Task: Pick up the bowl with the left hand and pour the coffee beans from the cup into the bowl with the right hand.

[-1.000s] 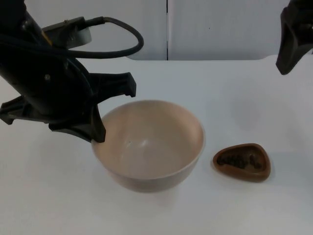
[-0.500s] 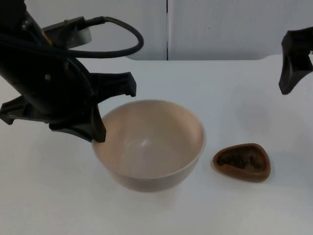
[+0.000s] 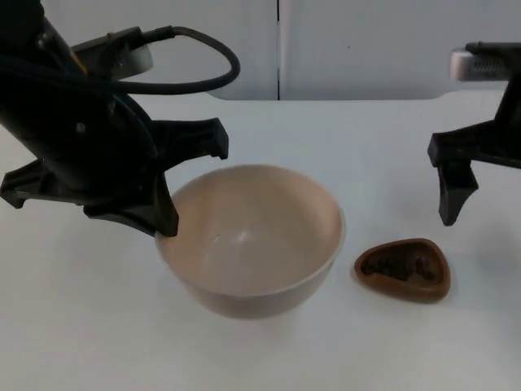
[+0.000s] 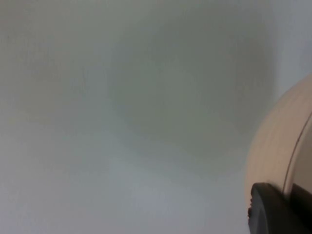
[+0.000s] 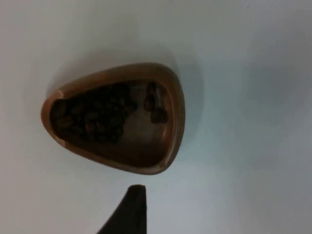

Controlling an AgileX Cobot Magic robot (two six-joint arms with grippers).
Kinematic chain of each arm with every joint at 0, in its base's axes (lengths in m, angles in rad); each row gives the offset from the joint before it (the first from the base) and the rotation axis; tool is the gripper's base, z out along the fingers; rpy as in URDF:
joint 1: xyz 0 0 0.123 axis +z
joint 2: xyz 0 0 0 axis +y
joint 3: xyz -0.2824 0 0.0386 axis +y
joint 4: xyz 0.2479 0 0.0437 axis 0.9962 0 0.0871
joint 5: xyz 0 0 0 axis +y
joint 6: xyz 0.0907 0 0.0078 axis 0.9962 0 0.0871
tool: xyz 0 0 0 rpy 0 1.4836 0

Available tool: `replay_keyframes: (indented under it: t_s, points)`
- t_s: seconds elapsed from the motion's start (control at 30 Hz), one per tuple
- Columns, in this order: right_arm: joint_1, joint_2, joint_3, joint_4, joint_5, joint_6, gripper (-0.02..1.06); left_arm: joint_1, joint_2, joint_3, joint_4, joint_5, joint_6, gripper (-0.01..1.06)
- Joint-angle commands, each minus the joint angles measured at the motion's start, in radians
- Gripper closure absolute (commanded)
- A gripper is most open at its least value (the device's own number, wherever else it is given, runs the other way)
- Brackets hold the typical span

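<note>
- The bowl [image 3: 251, 240], a beige round one, is found near the middle of the white table [image 3: 73, 342] in the top view, and its inside is seen to be empty.
- The rim of the bowl at about 9 o'clock is pinched by the left gripper [image 3: 165, 225]; in the left wrist view one black fingertip [image 4: 273, 209] is seen pressed against the outer wall of the bowl [image 4: 278, 146].
- Whether the bowl is already raised from the table cannot be told; a soft shadow is seen under it, so the pick-up is judged to be done or nearly done.
- The cup [image 3: 403, 270], a small brown one of rounded triangular shape, is placed at 3 o'clock from the bowl, near it but apart, flat on the table.
- The coffee beans [image 5: 92, 117] are seen inside the cup [image 5: 117, 119] in the right wrist view, so nothing is poured yet.
- The right gripper [image 3: 476, 199] is held above the table at about 1 o'clock from the cup, not touching it.
- The fingers of the right gripper are spread.
- The remaining part is judged to be: the cup is to be gripped, carried over the bowl and tipped.
</note>
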Motion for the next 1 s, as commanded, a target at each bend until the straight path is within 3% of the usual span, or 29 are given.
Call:
replay_keyframes:
  t_s: [0.0,0.3,0.5,0.97]
  points:
    - [0.005,0.027,-0.009,-0.004,-0.016,0.003,0.09,0.003,-0.016,0.000,-0.014,-0.004,-0.004,1.05]
    - [0.013,0.096,-0.009,0.008,-0.075,0.011,0.09,0.003,-0.016,0.000,-0.014,-0.006,-0.004,1.05]
    - [0.060,0.105,-0.009,-0.053,-0.123,0.093,0.12,0.003,-0.016,0.000,-0.016,-0.006,-0.004,1.05]
    - [0.043,0.112,-0.009,-0.059,-0.155,0.096,0.14,0.003,-0.016,0.000,-0.016,-0.008,-0.004,1.05]
